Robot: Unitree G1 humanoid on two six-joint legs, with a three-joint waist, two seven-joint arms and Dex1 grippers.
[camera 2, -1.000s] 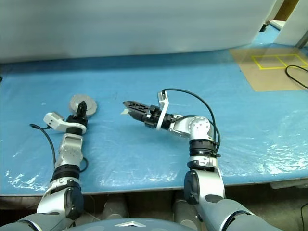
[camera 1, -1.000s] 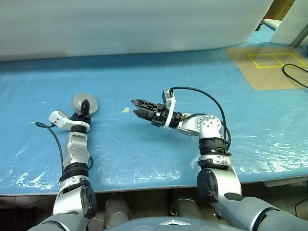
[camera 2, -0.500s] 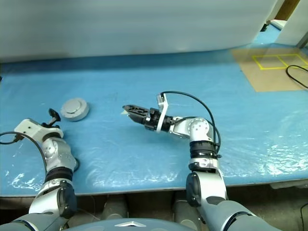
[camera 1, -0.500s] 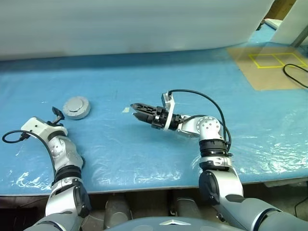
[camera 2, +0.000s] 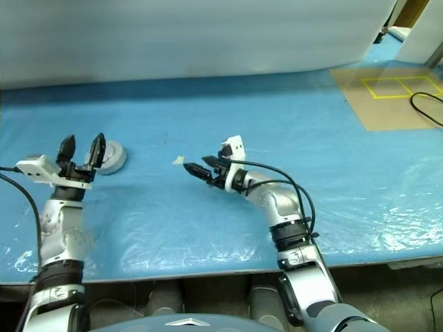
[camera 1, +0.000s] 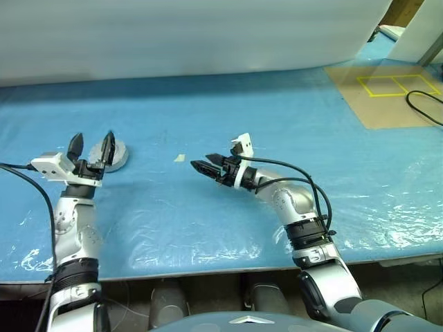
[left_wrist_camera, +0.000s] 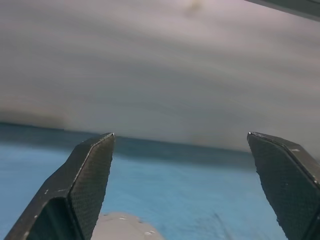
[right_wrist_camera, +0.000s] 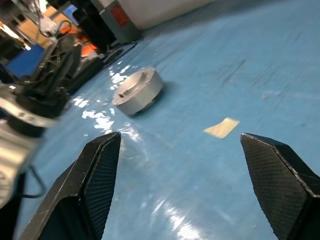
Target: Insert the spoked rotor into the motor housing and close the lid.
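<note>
The left gripper (camera 1: pixel 91 147) has let go and lifted clear: a second ago its fingers were down on the round silver unit, and now they stand spread wide and empty, raised just in front of it. That unit, the motor housing (right_wrist_camera: pixel 138 91) with the lid (right_wrist_camera: pixel 131 85) already seated on top (a closed, squat silver puck, with no rotor or copper windings showing), rests alone on the blue table cover (camera 1: pixel 208 228) at the left, partly hidden behind the left fingers in the head views. Just right of it lies a small pale scrap (camera 1: pixel 180 158). Further right, the right gripper (camera 1: pixel 206 166) points leftward low over the cover, its wrist rolled since a second ago, jaws spread and carrying nothing. By this look the assembly seems finished, with only withdrawal left.
</note>
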